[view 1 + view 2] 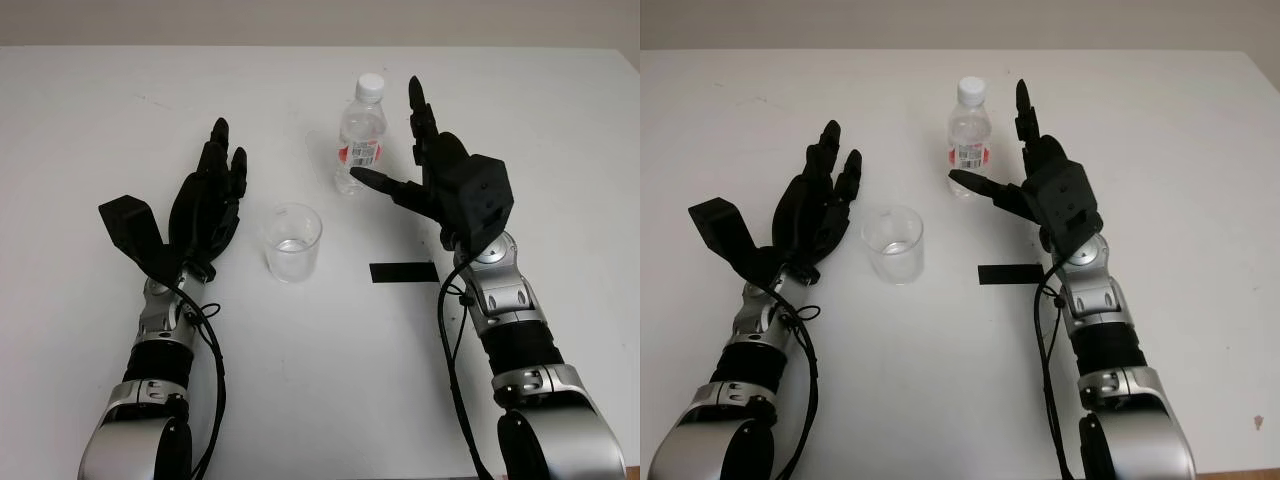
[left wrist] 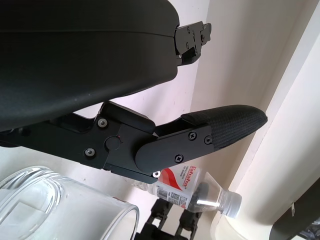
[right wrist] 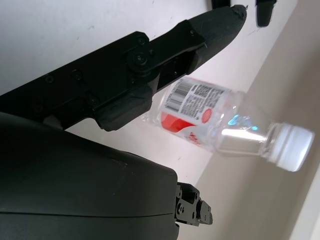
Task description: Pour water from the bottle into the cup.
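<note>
A small clear water bottle with a white cap and red label stands upright at the far middle of the white table; it also appears in the right wrist view and the left wrist view. A clear plastic cup stands nearer, left of the bottle, with a little water at its bottom. My right hand is open just right of the bottle, thumb reaching under its base side, not touching it. My left hand is open to the left of the cup, apart from it.
A strip of black tape lies flat on the table right of the cup, under my right wrist. The table's far edge meets a pale wall behind the bottle.
</note>
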### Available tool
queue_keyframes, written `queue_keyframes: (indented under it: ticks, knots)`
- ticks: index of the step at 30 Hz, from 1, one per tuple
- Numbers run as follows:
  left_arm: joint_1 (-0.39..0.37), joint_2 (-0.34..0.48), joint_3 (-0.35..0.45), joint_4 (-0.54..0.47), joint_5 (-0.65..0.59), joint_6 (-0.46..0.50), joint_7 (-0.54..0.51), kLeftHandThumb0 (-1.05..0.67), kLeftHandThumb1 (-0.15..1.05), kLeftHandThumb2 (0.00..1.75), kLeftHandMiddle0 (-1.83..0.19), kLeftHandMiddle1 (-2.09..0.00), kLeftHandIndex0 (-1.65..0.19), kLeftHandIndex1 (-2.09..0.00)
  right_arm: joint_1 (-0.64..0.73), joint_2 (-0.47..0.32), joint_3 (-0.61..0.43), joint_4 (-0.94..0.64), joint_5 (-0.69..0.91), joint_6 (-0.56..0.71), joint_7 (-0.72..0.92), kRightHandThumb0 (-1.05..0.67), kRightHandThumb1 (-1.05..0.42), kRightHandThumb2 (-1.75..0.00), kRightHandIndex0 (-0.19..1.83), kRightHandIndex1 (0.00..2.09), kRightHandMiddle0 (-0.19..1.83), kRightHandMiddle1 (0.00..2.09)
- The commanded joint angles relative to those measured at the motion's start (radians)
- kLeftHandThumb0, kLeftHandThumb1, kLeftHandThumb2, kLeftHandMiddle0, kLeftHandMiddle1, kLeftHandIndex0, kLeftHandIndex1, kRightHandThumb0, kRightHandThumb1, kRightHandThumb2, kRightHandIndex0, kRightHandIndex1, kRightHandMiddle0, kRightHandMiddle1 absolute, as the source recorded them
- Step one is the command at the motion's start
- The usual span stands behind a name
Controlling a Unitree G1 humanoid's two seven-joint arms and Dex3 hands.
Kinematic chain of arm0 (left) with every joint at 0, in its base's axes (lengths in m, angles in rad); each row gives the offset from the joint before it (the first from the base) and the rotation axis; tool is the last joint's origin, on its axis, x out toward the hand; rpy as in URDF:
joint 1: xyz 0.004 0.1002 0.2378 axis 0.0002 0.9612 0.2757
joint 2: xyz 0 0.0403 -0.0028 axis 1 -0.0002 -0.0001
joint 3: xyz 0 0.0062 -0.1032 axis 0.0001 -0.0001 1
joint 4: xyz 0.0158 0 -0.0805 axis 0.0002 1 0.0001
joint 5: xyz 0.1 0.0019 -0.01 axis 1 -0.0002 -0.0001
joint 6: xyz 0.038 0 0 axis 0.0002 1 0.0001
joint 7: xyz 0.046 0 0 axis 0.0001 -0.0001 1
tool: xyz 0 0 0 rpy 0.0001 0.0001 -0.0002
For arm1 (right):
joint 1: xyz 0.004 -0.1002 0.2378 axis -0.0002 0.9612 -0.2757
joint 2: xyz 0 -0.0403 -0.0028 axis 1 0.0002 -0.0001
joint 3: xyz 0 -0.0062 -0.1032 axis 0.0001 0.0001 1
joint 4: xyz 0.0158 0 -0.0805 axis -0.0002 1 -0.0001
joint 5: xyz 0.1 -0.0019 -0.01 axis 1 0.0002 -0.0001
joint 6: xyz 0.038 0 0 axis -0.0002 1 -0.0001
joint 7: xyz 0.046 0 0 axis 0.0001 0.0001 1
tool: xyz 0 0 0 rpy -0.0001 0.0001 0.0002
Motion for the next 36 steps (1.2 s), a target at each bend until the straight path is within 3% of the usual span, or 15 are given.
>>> queue_keyframes:
  ticks: [1,14,36]
  knots:
    - [0.02,-0.011,-0.003,0.007,0.0,0.003,0.003,-0.85,1.05,0.7,0.19,0.0,0.19,0.0,-0.045,-0.007,-0.007,0.059,0.009,-0.035,-0.007,-0.95,-0.88,-0.05,-0.19,0.0,-0.19,0.0]
    - [0.011,-0.011,-0.001,0.02,0.0,-0.006,0.005,-0.84,1.05,0.7,0.19,0.0,0.19,0.0,-0.221,0.011,-0.009,0.38,0.04,-0.106,-0.017,-0.92,-0.88,-0.06,-0.19,0.0,-0.19,0.0]
    - [0.021,-0.032,-0.007,0.005,0.006,-0.013,0.046,-0.85,1.05,0.7,0.19,0.0,0.19,0.0,-0.313,0.067,-0.02,0.524,0.075,-0.168,0.02,-0.91,-0.85,-0.04,-0.19,0.0,-0.19,0.0]
